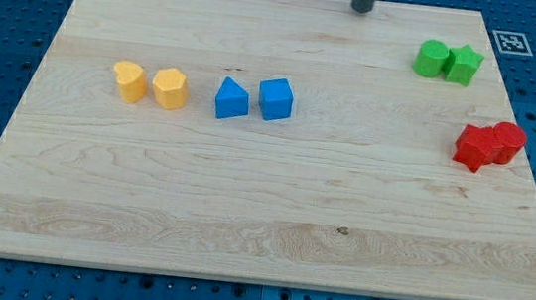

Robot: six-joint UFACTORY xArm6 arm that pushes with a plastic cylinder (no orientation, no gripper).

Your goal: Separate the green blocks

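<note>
Two green blocks sit touching near the view's top right: a rounded green block on the left and a green star-shaped block on the right. My tip is at the view's top edge, left of the green pair and well apart from it; only the rod's lower end shows.
Two red blocks touch at the right side of the wooden board. A blue triangular block and a blue cube sit mid-board. A yellow heart-like block and a yellow hexagonal block sit at left.
</note>
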